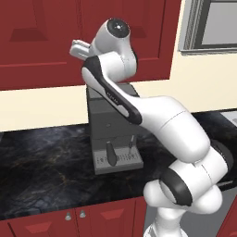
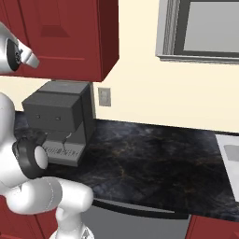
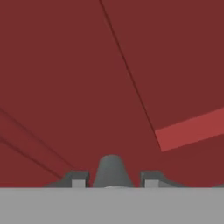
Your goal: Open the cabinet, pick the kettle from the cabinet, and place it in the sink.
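The dark red cabinet [image 3: 87, 78] fills the hand view from very close, its door shut. Its round silver knob [image 3: 111, 168] stands between my two fingertips, and my gripper [image 3: 114, 179] is open around it. From the base, the cabinet [image 1: 41, 41] hangs above the counter with my white hand [image 1: 79, 48] pressed up to its door, and the cabinet [image 2: 70, 32] also appears at upper left in the right base view. The kettle is hidden. A corner of the pale sink [image 2: 226, 144] lies at the far right.
A grey coffee machine [image 1: 111, 134] stands on the dark marble counter [image 1: 46, 157] right below my hand, against the wall. A window [image 2: 205, 28] and a wall outlet [image 2: 104, 96] lie to the right. Low red cabinets [image 1: 74, 220] run under the counter.
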You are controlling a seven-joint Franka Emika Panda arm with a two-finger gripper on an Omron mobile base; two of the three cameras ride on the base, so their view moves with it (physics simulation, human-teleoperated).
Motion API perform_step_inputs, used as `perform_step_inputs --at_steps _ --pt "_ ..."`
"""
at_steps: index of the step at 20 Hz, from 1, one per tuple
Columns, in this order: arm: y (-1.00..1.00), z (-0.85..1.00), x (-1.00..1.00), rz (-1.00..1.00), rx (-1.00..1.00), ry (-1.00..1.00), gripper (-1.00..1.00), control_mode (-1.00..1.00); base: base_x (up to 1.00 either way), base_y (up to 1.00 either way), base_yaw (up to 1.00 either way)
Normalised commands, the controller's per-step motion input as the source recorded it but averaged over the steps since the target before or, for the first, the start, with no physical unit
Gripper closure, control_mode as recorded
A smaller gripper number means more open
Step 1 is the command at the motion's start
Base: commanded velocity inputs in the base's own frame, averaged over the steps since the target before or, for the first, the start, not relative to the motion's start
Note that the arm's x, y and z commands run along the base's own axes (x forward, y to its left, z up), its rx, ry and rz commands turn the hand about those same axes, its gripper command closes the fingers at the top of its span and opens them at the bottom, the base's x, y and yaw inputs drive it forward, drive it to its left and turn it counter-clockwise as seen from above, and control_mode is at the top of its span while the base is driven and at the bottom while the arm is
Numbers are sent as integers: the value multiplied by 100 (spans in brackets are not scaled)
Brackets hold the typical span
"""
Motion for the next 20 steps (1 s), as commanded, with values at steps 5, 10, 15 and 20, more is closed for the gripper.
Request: perform_step_inputs --at_steps 5,10,15,20 --pt "1 -1 -32 0 5 0 100 -100 0 0 0" --pt "0 2 -47 0 0 0 100 -100 0 0 0" --pt "-4 3 -60 0 0 -1 100 -100 0 0 0" --pt "-12 4 -66 3 1 -8 100 -100 0 0 0"
